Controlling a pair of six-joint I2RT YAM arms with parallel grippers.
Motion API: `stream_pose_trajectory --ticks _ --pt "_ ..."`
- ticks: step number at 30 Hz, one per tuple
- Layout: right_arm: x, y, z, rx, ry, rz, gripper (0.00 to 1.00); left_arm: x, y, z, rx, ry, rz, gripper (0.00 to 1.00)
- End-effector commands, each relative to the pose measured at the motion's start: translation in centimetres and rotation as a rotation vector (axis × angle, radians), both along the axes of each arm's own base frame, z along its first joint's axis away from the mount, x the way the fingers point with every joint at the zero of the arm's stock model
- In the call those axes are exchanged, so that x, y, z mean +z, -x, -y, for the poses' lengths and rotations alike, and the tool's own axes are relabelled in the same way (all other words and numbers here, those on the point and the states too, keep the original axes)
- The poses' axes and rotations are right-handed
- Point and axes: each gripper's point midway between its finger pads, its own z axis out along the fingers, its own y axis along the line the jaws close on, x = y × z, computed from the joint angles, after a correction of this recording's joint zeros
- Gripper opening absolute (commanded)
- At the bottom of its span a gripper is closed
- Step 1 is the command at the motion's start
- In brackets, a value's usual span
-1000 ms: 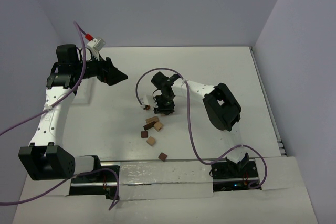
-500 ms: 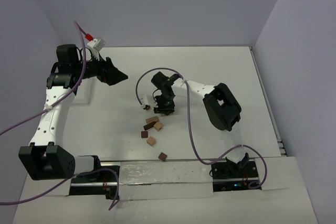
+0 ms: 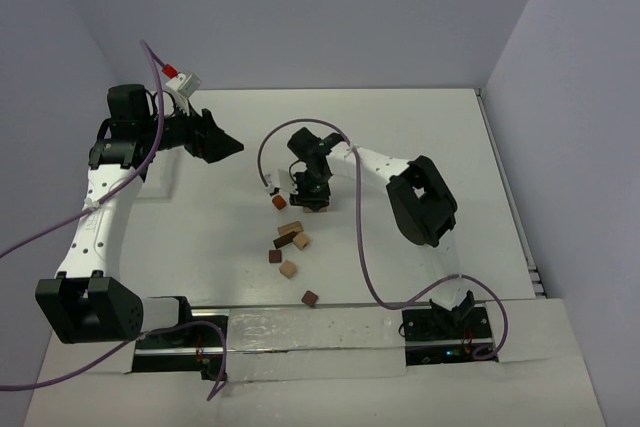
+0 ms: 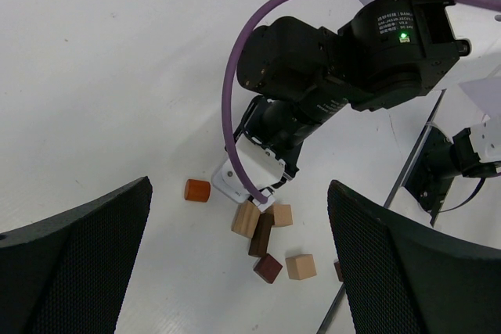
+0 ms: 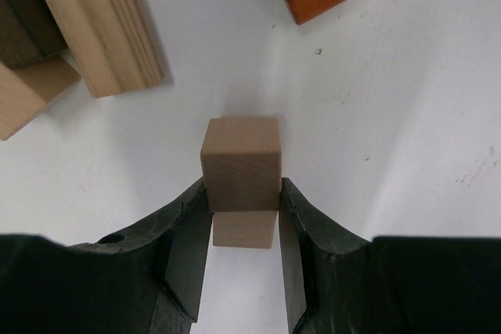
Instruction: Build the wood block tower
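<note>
My right gripper [image 5: 241, 193] is shut on a light tan cube [image 5: 241, 163], its jaws pressing both sides. A paler tan block [image 5: 245, 229] lines up against that cube between the fingers, and the two look like a short tower. In the top view this gripper [image 3: 309, 199] points down at the table's middle. Loose wood blocks lie beside it: an orange one [image 3: 279, 201], a tan bar [image 3: 290, 228], a dark bar [image 3: 285, 240], and tan [image 3: 288, 268] and reddish-brown [image 3: 275, 256] cubes. My left gripper [image 3: 222, 147] hangs open and empty, high over the back left.
A white cable tag [image 4: 244, 183] and purple cable [image 3: 265, 162] hang by the right wrist near the blocks. A dark brown cube [image 3: 310, 297] lies alone toward the near edge. Walls close in at the back and right, and the arm bases [image 3: 440, 332] line the front.
My right gripper closed a little more and shifted slightly back with the tan cube. The left arm has not moved.
</note>
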Motion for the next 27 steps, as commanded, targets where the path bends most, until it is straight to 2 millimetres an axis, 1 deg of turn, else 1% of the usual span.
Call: stream_pose_trajectory --ticks 1,7,9,14,17,22,27 --pt "0.4 -1.2 -0.2 -0.028 -0.002 0.026 0.06 0.9 -0.5 -0.1 -0.011 0.005 0.052 0.99" --pt "-0.4 -0.8 0.3 -0.028 0.017 0.014 0.06 0.9 -0.5 -0.2 -0.007 -0.001 0.054 0.99" --pt "-0.6 -0.7 0.5 -0.029 0.024 0.019 0.09 0.9 -0.6 -0.1 -0.008 0.000 0.054 0.99" --pt "-1.0 -0.7 0.8 -0.028 0.036 0.021 0.11 1.0 -0.7 -0.1 -0.011 0.002 0.055 0.99" --pt "-1.1 -0.8 0.8 -0.026 0.038 0.023 0.09 1.1 -0.8 -0.1 -0.010 0.002 0.056 0.99" --pt "-1.3 -0.9 0.9 -0.025 0.046 0.024 0.01 1.2 -0.9 -0.2 -0.005 -0.002 0.060 0.99" --pt "-1.9 -0.8 1.2 -0.016 0.061 0.023 0.00 1.2 -0.9 -0.2 -0.003 -0.003 0.060 0.99"
